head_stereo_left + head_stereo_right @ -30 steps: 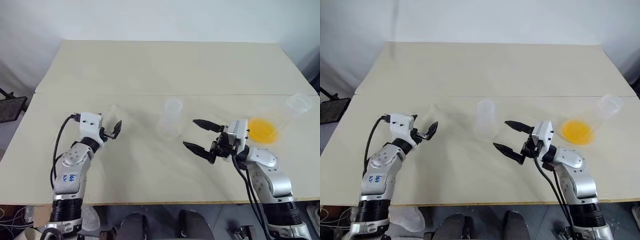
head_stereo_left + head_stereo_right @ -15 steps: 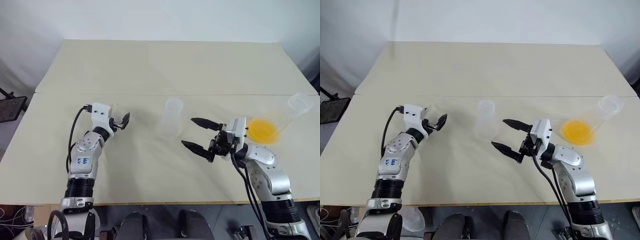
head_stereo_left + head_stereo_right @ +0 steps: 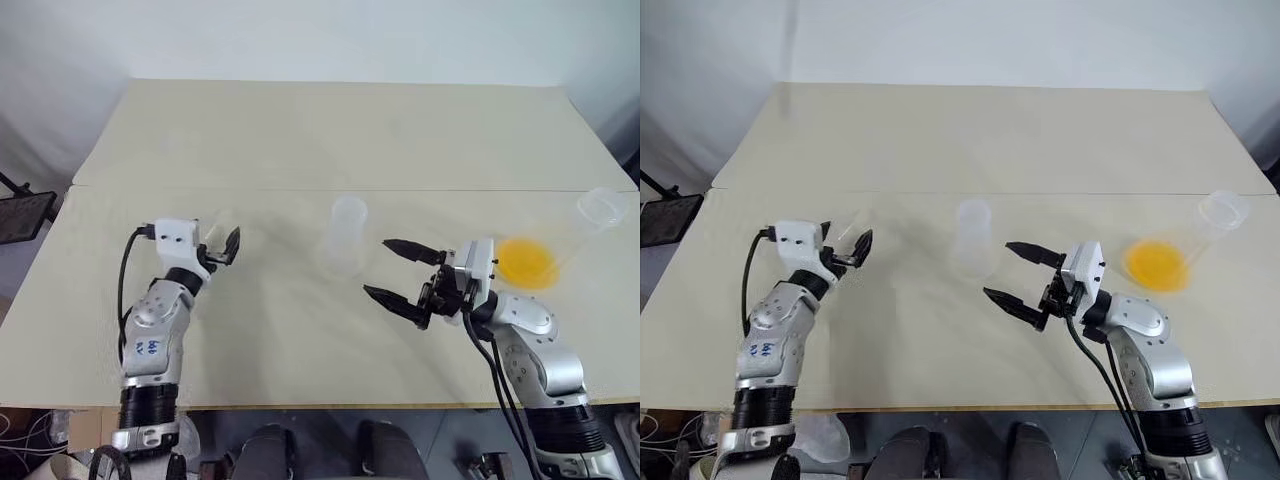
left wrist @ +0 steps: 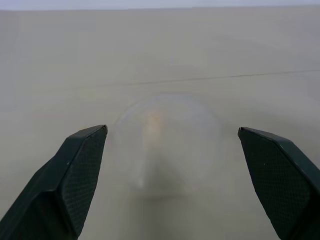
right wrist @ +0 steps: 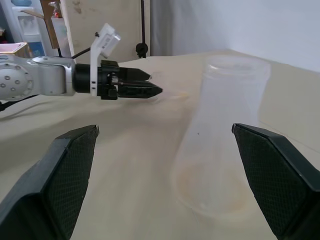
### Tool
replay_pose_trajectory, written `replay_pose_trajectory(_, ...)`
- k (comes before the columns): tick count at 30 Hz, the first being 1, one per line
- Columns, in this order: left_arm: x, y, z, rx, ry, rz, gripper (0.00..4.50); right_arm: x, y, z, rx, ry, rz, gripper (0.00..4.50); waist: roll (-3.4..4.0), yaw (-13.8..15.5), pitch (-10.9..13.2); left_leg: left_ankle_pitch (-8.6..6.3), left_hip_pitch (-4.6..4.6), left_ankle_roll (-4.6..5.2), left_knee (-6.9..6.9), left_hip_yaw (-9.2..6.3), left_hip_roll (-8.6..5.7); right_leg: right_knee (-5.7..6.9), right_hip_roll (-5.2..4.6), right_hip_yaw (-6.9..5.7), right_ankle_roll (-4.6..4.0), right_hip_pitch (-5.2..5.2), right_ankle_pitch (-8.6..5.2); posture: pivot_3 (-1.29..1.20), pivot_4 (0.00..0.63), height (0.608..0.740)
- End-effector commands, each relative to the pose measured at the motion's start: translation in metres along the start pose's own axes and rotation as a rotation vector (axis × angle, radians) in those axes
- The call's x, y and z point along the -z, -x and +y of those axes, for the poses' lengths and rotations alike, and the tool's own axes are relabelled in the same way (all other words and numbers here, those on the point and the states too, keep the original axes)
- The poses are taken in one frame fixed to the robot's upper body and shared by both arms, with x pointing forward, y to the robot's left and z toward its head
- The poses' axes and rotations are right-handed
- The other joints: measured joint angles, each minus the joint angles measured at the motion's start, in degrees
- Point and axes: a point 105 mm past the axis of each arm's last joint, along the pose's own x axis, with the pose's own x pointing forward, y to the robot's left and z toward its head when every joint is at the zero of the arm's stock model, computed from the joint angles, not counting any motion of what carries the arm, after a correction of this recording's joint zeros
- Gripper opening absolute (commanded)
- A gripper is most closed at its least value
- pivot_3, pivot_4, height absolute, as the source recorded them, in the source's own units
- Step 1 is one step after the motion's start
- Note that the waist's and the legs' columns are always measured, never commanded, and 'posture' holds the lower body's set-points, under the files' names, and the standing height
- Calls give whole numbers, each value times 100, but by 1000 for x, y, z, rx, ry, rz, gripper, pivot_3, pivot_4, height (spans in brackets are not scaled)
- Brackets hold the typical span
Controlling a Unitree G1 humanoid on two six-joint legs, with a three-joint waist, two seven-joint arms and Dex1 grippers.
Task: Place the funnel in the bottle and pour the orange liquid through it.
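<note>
Right claw (image 5: 162, 175) with its two black fingers (image 5: 67, 175) spread wide, clear bottle (image 5: 220, 150) upright on the cream worktop (image 5: 125, 165) between them, nearer one finger, left claw (image 5: 142, 90) beyond, pointing level toward a faint clear funnel (image 5: 167, 85), white wall behind.

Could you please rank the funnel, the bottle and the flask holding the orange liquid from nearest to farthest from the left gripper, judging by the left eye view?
From the left gripper:
1. The funnel, on the table just ahead of its open fingers.
2. The bottle, upright mid-table, towards the robot's right.
3. The flask with the orange liquid, standing near the far right edge.
</note>
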Motion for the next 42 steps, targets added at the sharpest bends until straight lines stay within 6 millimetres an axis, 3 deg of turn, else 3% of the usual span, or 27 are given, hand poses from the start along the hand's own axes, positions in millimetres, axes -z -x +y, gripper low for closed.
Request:
replay_pose_trajectory(1, -19, 11, 4, 0, -29, -32, 4458, -9, 1, 5, 1, 18, -30, 4500, 0, 10, 0, 0, 0, 0, 1, 0, 0, 0, 0, 0, 0, 0, 0, 0, 150, 740)
replay_pose_trajectory(8, -25, 21, -22, 135, -11, -1, 4458, -8, 2, 7, 9, 7, -29, 4500, 0, 12, 0, 0, 0, 0, 1, -1, 1, -1, 0, 3, 0, 1, 0, 0, 150, 740)
replay_pose_trajectory(17, -8, -22, -17, 69, -37, 24, 4458, -10, -1, 5, -2, 8, -30, 4500, 0, 15, 0, 0, 1, 0, 1, 6, -2, -1, 2, 3, 0, 0, 0, 0, 150, 740)
replay_pose_trajectory(22, -12, -29, -19, 77, -26, -10, 4458, -11, 0, 3, 6, 18, -28, 4500, 0, 10, 0, 0, -1, 0, -3, 4, -3, -2, 2, 0, 0, -1, 0, 0, 150, 740)
replay_pose_trajectory(29, -6, -25, -18, 82, -18, -6, 4458, -9, -2, 6, 13, 15, -34, 4500, 0, 7, 0, 0, 0, 0, -1, 3, -3, -2, 2, -1, 0, 0, 0, 0, 150, 740)
replay_pose_trajectory(34, -17, -5, -27, 147, -29, -53, 4458, -9, -2, 5, 21, 18, -39, 4500, 0, 2, 0, 0, -1, 0, -2, 2, -3, -2, 1, 0, 0, -1, 0, 0, 150, 740)
replay_pose_trajectory(39, -30, 14, -10, 41, -33, -93, 4458, -9, -1, 4, 31, 24, -43, 4500, 0, 2, 0, 0, 0, 0, 1, 1, 2, -2, 1, 1, 0, 0, 0, 0, 150, 740)
replay_pose_trajectory(42, -28, 19, -10, 19, -30, -74, 4458, -8, -1, 4, 32, 23, -45, 4500, 0, 17, 0, 0, 0, 0, 1, 1, 2, -1, 0, 3, 0, 0, 0, 0, 150, 740)
